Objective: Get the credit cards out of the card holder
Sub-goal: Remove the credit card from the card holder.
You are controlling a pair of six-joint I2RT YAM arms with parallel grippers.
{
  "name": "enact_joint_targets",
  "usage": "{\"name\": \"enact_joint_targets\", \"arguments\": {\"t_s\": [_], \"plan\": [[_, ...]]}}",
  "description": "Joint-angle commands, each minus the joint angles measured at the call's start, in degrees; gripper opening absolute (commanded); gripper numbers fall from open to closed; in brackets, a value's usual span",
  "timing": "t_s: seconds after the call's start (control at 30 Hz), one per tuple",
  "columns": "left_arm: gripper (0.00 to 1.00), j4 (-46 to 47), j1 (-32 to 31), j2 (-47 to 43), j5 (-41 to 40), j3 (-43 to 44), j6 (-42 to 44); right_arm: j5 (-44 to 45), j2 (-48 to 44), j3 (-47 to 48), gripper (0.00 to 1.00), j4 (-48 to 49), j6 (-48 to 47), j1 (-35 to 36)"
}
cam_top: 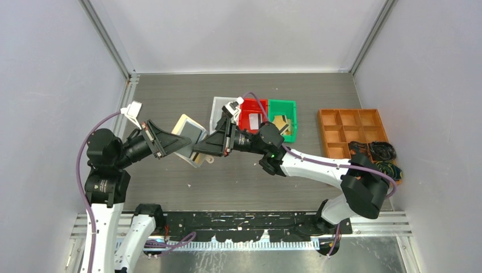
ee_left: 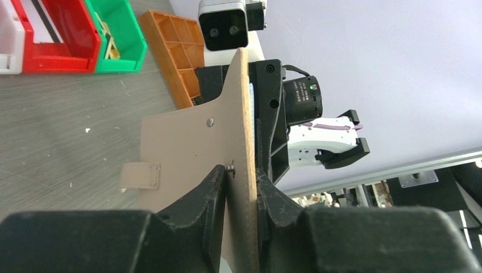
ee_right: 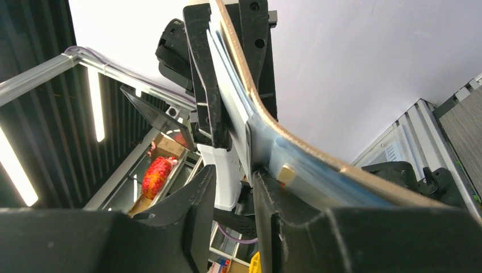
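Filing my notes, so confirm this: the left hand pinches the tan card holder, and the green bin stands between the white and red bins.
Wrong on the bins: the top view shows the red bin between the white bin and the green bin. The left hand does pinch the tan card holder.

top: overhead, whole table (cam_top: 170,96) | wrists: close, facing each other (both share the card holder (ee_left: 193,142))
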Motion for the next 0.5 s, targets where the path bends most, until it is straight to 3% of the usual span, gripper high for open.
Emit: {"name": "enact_joint_targets", "arguments": {"t_s": [0.0,0.47], "plan": [[0.23,7.0,-0.3,-0.6,8.0,-1.5,-5.7,2.9,-0.6,3.3,0.35,6.3,0.5,-0.1],[0.08,11.2,-0.2,-0.6,9.4,-1.2,-9.6,11.4,-3.0,-1.5,0.25,8.0,-0.1,-0.3]]}}
